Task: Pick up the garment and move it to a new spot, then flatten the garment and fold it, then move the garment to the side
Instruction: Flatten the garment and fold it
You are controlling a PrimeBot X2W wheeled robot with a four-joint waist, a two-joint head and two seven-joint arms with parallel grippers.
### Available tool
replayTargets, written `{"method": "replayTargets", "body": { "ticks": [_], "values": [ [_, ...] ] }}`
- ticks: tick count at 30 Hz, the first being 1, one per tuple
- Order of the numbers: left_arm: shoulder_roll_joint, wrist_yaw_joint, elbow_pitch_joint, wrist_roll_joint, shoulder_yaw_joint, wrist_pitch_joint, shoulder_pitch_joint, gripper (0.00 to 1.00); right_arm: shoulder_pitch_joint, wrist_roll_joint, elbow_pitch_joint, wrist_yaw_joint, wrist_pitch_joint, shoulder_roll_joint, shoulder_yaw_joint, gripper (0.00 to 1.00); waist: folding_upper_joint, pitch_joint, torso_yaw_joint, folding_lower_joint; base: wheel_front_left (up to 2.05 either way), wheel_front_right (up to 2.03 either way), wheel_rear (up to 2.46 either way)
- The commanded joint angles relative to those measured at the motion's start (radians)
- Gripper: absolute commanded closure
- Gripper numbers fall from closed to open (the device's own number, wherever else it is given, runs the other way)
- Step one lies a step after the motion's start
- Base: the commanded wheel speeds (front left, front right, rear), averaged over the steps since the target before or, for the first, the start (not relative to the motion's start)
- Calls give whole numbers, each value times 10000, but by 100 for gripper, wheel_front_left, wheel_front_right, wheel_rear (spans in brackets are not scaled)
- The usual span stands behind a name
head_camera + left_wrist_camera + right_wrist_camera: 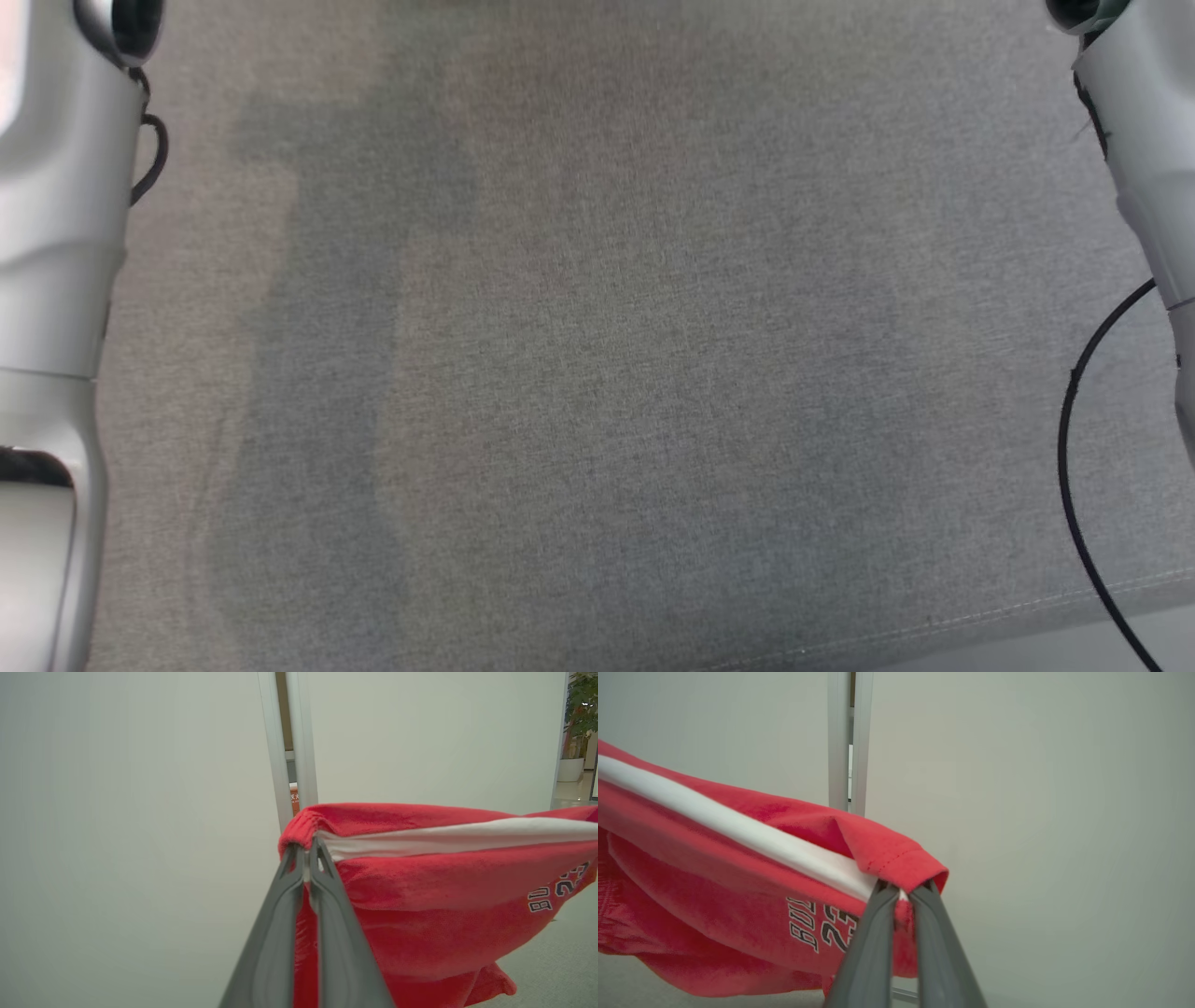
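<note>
The garment [434, 891] is red with a white side stripe and dark lettering, and it hangs stretched in the air between my two grippers. My left gripper [306, 851] is shut on its gathered elastic corner. In the right wrist view the garment [738, 872] runs off to the left, and my right gripper [903, 889] is shut on a hemmed corner of it. In the head view my pale left forearm [51, 233] and right forearm [1144, 140] rise along the two side edges above the grey fabric surface [597, 373].
A pale wall with a metal frame post [289, 742] stands behind the garment. A potted plant [579, 718] shows far right in the left wrist view. A black cable [1074, 485] loops by my right forearm. The grey surface's seamed edge [980, 621] runs along the lower right.
</note>
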Motion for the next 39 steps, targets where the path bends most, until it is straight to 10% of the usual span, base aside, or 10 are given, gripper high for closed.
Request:
{"method": "replayTargets", "body": {
  "ticks": [1,16,39],
  "values": [
    [-113,-16,233,-6,79,-96,-103,100,-60,-40,327,-6,-161,120,-51,100,0,1046,-119,-1,0,0,0],
    [104,-16,-1470,643,-508,-153,4553,100,3485,1361,1114,-6,-351,180,1739,100,0,-139,182,-1,0,0,0],
    [1519,3,-3241,1557,-2772,-154,9815,100,6461,5905,-1266,-11,2725,-3194,6624,100,0,-3665,485,-1,0,0,0]
  ]
}}
